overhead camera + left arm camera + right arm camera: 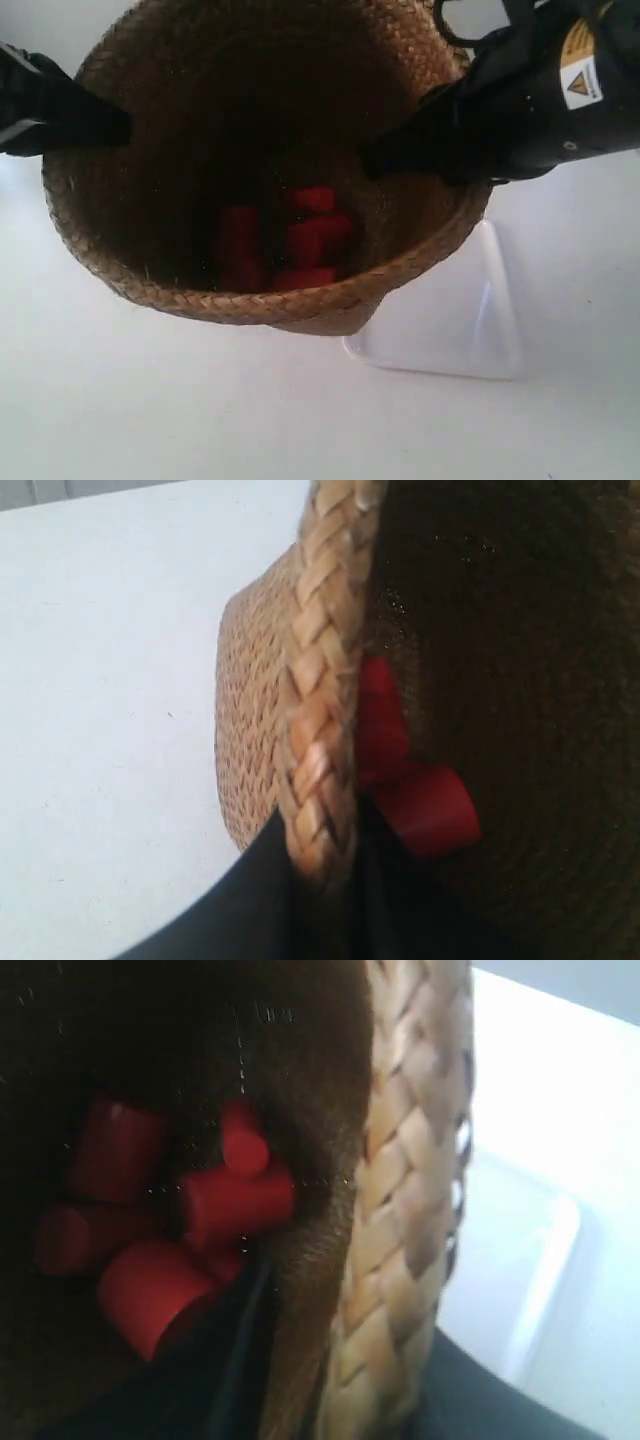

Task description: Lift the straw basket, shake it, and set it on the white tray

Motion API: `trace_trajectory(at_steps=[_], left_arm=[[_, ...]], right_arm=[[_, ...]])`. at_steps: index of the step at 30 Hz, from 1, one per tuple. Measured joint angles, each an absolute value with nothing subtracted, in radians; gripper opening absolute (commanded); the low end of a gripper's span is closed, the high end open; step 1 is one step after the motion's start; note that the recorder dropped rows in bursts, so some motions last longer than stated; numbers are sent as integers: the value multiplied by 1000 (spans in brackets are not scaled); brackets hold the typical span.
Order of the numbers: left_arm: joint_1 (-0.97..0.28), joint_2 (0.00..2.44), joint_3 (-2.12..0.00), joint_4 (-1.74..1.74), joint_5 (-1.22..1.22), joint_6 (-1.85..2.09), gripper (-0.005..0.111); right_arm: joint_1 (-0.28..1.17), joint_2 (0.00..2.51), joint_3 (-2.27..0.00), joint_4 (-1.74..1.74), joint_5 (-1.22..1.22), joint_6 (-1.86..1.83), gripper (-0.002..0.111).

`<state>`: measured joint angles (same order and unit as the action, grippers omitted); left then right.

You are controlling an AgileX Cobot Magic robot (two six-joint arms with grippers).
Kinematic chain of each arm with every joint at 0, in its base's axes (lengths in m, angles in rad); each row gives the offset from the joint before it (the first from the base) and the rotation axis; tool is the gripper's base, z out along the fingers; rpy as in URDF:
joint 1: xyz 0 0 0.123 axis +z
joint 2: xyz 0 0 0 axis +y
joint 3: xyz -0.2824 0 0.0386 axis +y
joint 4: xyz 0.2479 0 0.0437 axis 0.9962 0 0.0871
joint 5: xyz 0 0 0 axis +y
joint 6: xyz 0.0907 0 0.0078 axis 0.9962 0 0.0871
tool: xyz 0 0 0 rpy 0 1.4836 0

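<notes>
The straw basket (250, 305) hangs close under the exterior camera, above the white table, its mouth tipped toward the lens. The arm at the exterior view's left (100, 125) and the arm at its right (400, 150) each clamp opposite sides of the rim. In the left wrist view my left gripper (320, 870) is shut on the braided rim (320, 730), one finger outside, one inside. My right gripper (350, 1360) pinches the rim (400, 1210) the same way. The white tray (460, 330) lies on the table below the basket, partly hidden by it; the right wrist view shows the tray (520, 1250) beyond the rim.
Several red cylinder-shaped pieces (300, 240) lie loose in the basket's bottom, showing in the left wrist view (420, 800) and the right wrist view (230, 1200) too. White tabletop (150, 400) spreads around the tray.
</notes>
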<state>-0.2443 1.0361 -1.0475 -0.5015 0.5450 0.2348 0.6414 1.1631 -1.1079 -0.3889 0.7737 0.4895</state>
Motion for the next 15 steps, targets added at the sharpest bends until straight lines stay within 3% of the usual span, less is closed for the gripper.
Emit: trace_trajectory(at_steps=[15], left_arm=[[-244,1083,-1087,-615,540,218,0]], right_arm=[[581,1196,-1151,-460,867,446,0]])
